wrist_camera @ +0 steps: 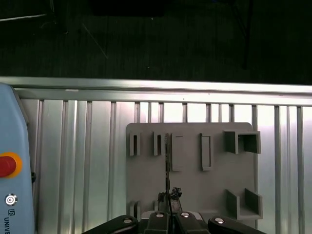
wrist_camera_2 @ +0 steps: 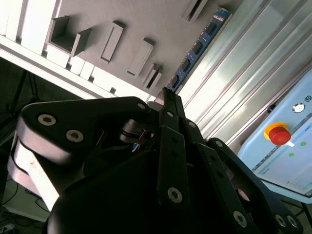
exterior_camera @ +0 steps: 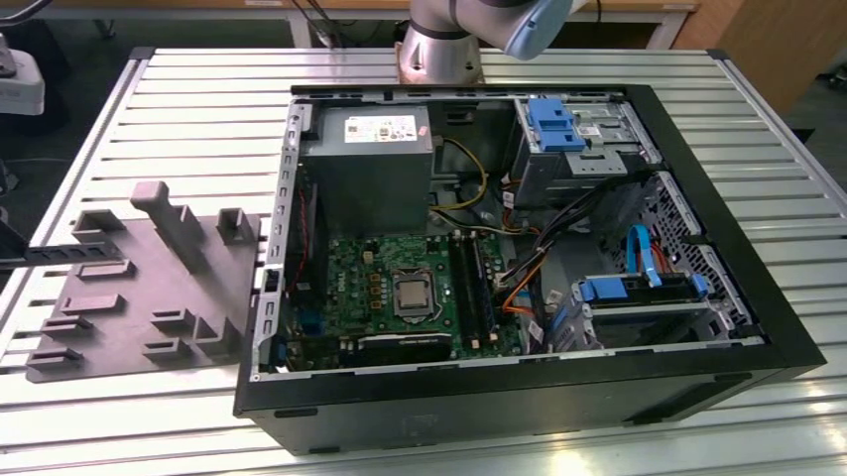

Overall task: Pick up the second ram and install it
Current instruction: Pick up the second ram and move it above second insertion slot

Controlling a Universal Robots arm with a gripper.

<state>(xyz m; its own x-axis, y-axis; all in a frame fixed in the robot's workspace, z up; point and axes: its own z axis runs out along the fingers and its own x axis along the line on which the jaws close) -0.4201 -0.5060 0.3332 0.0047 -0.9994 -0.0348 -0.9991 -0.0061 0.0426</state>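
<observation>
The second ram is being pinched at one end by the gripper. The fingers are being pressed together on the board w/ no gap visible betw. them & it, and the rest of the stick is being held out straight ahead of the tips. In the first wrist view the gripper is being seen from behind & the second ram edge-on, as a thin dark line over the grey fixture plate, betw. two of its raised blocks; whether it is touching the plate cannot be told. In the exterior view the second ram is being shown as a dark strip reaching in from the exterior view's left edge over the fixture plate, approx. level. The arm's base is being seen behind the open PC case, so the held stick is being kept well apart from the motherboard & its black slot rails. Case & plate are being carried by the slatted metal table. A pale-blue pendant w/ a red button is being seen on the table near the plate.
</observation>
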